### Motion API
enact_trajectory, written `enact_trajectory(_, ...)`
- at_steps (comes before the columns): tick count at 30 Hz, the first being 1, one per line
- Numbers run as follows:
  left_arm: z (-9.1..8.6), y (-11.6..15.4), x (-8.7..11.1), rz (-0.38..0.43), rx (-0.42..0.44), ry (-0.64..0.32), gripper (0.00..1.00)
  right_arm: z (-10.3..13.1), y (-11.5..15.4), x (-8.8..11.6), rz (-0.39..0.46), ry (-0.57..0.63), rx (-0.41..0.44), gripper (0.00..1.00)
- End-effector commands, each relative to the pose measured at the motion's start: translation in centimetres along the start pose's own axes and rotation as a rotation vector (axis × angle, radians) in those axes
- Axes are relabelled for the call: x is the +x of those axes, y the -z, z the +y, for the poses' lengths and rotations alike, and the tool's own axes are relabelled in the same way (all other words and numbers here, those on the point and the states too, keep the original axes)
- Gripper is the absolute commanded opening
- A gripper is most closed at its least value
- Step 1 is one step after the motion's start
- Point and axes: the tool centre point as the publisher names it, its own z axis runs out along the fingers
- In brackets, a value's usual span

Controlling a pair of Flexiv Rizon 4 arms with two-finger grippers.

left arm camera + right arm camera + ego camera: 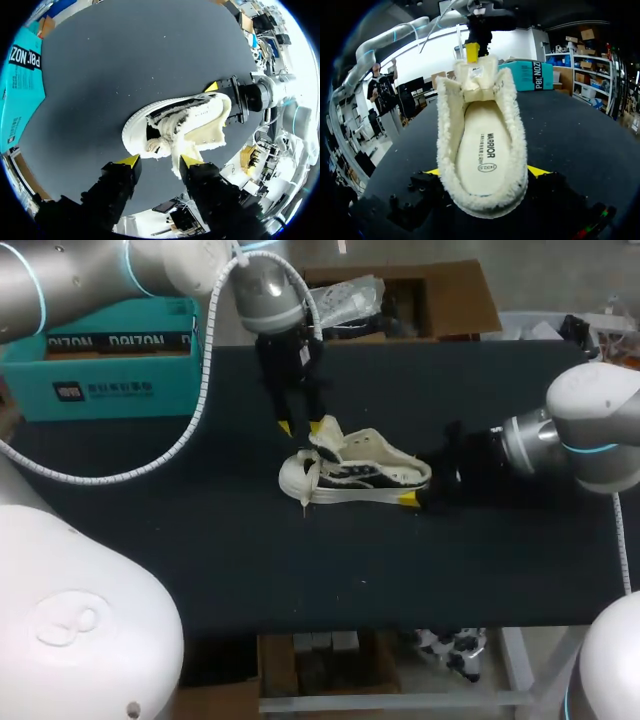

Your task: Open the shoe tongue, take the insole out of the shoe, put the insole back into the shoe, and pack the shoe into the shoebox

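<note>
Near the middle of the dark table (200, 540) lay the shoe (355, 478), on its sole, toe to the left and heel to the right. The right gripper (485, 171) had the heel between its jaws, a yellow tip against each side, so it looked closed on the shoe and steadying it. The left gripper (302, 426) hung over the front of the shoe with its jaws apart. The fleecy tongue (182, 150) stood up at one of them and touched only that finger, with the laces (152, 146) loose just beside it. The insole (482, 145) sat flat inside the shoe, and the teal shoebox (100, 380) stood at the far left, well apart. The step in hand seemed to be opening the tongue. To do it well, the left jaws would need to close on the tongue alone, clear of the laces, then draw it up and toward the toe. The right gripper's hold on the heel should keep the shoe from sliding or tipping. A wide-open mouth would let the insole come out freely.
</note>
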Motion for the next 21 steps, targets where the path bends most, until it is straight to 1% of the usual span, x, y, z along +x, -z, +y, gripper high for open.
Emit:
enact_trajectory(1, 2.7, 4.0, 1.7, -0.121, 0.1, -0.237, 0.25, -0.7, -0.6, -0.4, 0.004, 0.0, -0.005, 0.0)
enact_trajectory(2, 2.9, 4.5, 2.2, -0.143, 0.021, -0.416, 0.0, -0.7, -0.6, -0.4, 0.004, 0.0, -0.005, 0.0)
enact_trajectory(3, 2.7, 4.8, 2.4, -0.152, 0.028, -0.452, 0.0, -0.7, -0.6, -0.4, 0.004, 0.0, -0.005, 0.0)
enact_trajectory(4, 2.7, 5.0, 2.7, -0.168, -0.034, -0.627, 0.0, -0.7, -0.6, -0.4, 0.004, 0.0, -0.005, 0.0)
enact_trajectory(5, 2.8, 5.3, 2.8, -0.144, -0.106, -0.824, 0.0, -0.7, -0.6, -0.4, 0.004, 0.0, -0.005, 0.0)
enact_trajectory(6, 2.5, 5.9, 2.9, -0.069, -0.148, -1.013, 0.0, -0.7, -0.6, -0.4, 0.004, 0.0, -0.005, 0.0)
enact_trajectory(8, 1.8, 6.1, 3.5, -0.06, -0.181, -1.161, 0.0, -0.7, -0.6, -0.4, 0.004, 0.0, -0.005, 0.0)
enact_trajectory(9, 1.1, 6.0, 4.1, -0.088, -0.194, -1.2, 0.0, -0.7, -0.6, -0.4, 0.004, 0.0, -0.005, 0.0)
enact_trajectory(10, 0.6, 5.8, 4.5, -0.106, -0.188, -1.17, 0.0, -0.7, -0.6, -0.4, 0.004, 0.0, -0.005, 0.0)
enact_trajectory(20, 0.6, 5.8, 4.5, -0.106, -0.188, -1.17, 0.0, -0.7, -0.6, -0.4, 0.004, 0.0, -0.005, 0.0)
enact_trajectory(21, 0.1, 5.7, 4.6, -0.057, -0.195, -1.226, 0.0, -0.7, -0.6, -0.4, 0.004, 0.0, -0.005, 0.0)
